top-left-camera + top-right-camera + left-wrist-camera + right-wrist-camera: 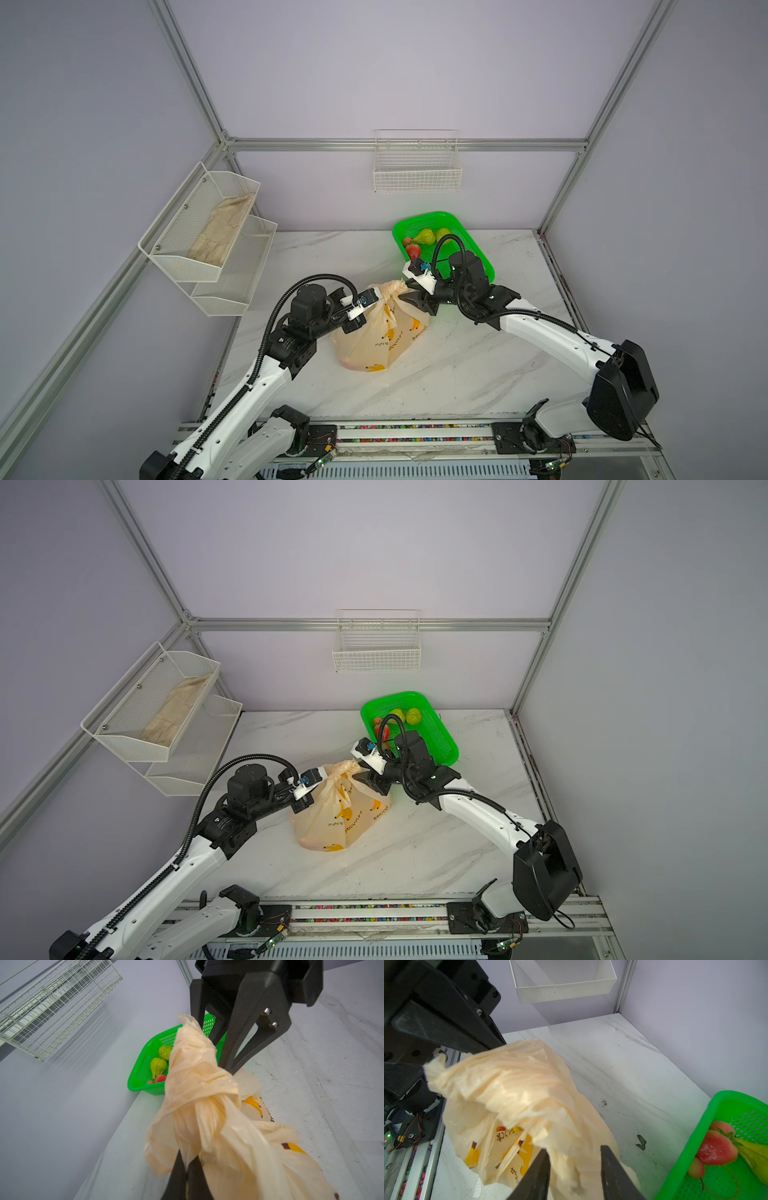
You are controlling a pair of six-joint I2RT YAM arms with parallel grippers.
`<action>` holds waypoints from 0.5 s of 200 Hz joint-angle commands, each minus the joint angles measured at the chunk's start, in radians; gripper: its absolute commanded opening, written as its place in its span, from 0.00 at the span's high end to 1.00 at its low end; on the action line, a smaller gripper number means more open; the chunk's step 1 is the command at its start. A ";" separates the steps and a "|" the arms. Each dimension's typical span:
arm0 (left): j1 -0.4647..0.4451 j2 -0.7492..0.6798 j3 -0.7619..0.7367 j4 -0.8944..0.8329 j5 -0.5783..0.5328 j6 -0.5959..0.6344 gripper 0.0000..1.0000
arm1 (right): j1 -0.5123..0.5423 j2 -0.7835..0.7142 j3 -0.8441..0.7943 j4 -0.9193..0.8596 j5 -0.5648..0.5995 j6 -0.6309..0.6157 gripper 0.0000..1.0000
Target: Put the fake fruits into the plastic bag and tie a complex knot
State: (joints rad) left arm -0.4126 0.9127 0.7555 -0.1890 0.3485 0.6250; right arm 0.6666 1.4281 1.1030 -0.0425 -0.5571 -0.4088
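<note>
Plastic bag pinched in left tool, between parted jaws of right tool.

Thin, crinkled translucent plastic bag; glossy plastic fruits; perforated shiny plastic basket; smooth marble-look tabletop

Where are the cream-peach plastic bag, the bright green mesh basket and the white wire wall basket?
cream-peach plastic bag (384,345), in a top view, printed side.
bright green mesh basket (424,216), in a top view, far rim.
white wire wall basket (417,179), in a top view, front wall.
</note>
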 commanded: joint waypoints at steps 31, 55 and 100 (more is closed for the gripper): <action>0.006 -0.004 0.049 0.030 0.018 0.005 1.00 | -0.001 -0.049 0.010 -0.032 -0.015 0.008 0.71; 0.006 -0.008 0.050 0.030 0.014 0.005 1.00 | -0.001 -0.036 0.024 -0.033 -0.017 0.018 0.85; 0.006 -0.011 0.052 0.028 0.004 -0.001 1.00 | -0.001 -0.049 0.012 -0.017 0.071 0.045 1.00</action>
State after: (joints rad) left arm -0.4126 0.9123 0.7559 -0.1886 0.3485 0.6247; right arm 0.6666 1.3933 1.1030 -0.0601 -0.5442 -0.3756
